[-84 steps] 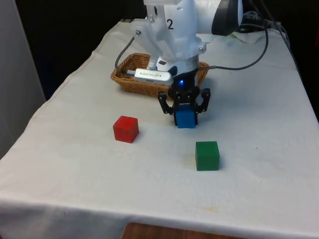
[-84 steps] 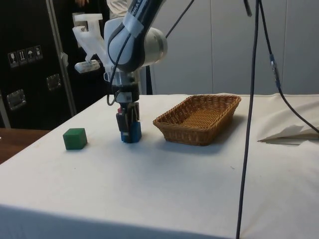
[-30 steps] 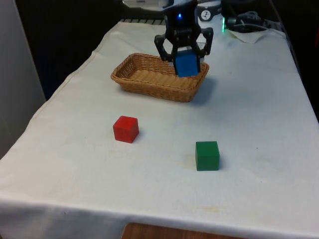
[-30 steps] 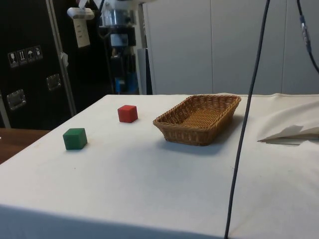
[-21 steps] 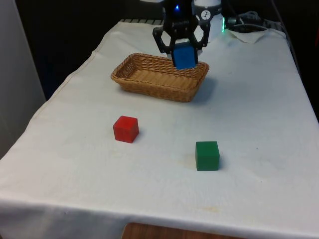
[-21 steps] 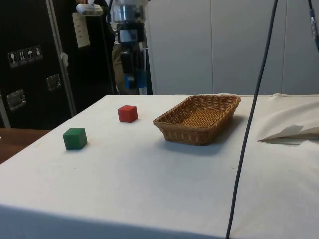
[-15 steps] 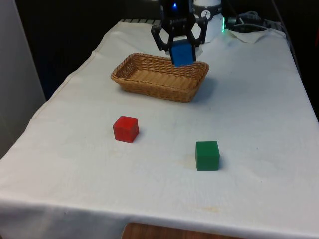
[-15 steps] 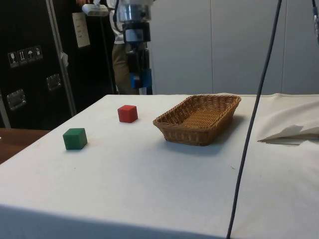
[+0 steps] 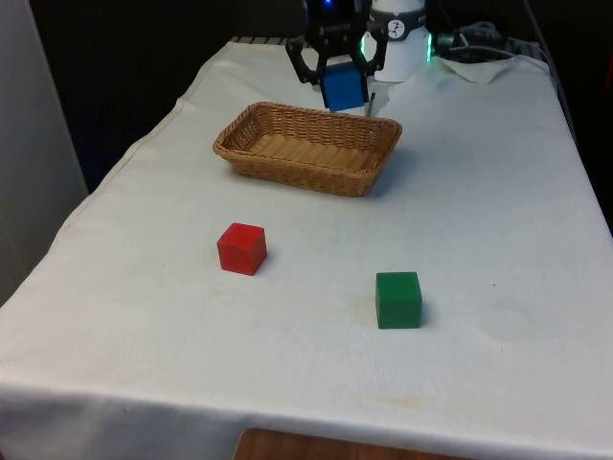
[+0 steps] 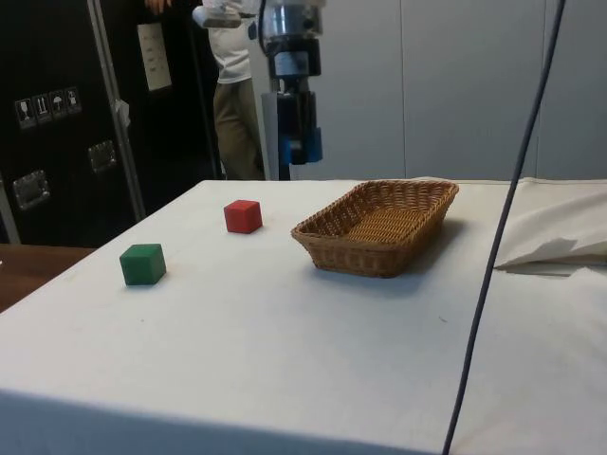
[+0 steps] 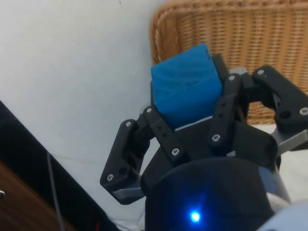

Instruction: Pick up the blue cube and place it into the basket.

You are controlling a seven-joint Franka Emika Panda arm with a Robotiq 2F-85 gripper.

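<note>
My gripper [image 9: 342, 88] is shut on the blue cube [image 9: 343, 87] and holds it high in the air. In the front view it hangs above the far rim of the wicker basket [image 9: 308, 147], towards the basket's right end. In the side view the gripper [image 10: 305, 144] with the cube [image 10: 308, 145] is well above the table, to the left of the basket [image 10: 377, 226]. The wrist view shows the cube [image 11: 186, 89] clamped between the black fingers [image 11: 226, 109], over the basket's corner [image 11: 166, 29] and the white cloth beside it.
A red cube [image 9: 241, 248] and a green cube [image 9: 397, 299] lie on the cloth nearer the front edge. A person [image 10: 233, 90] stands behind the table in the side view. A cable [image 10: 503, 218] hangs across the side view's right.
The gripper lifted the blue cube off the cloth and carried it up and back, from between the red and green cubes to above the basket's far rim.
</note>
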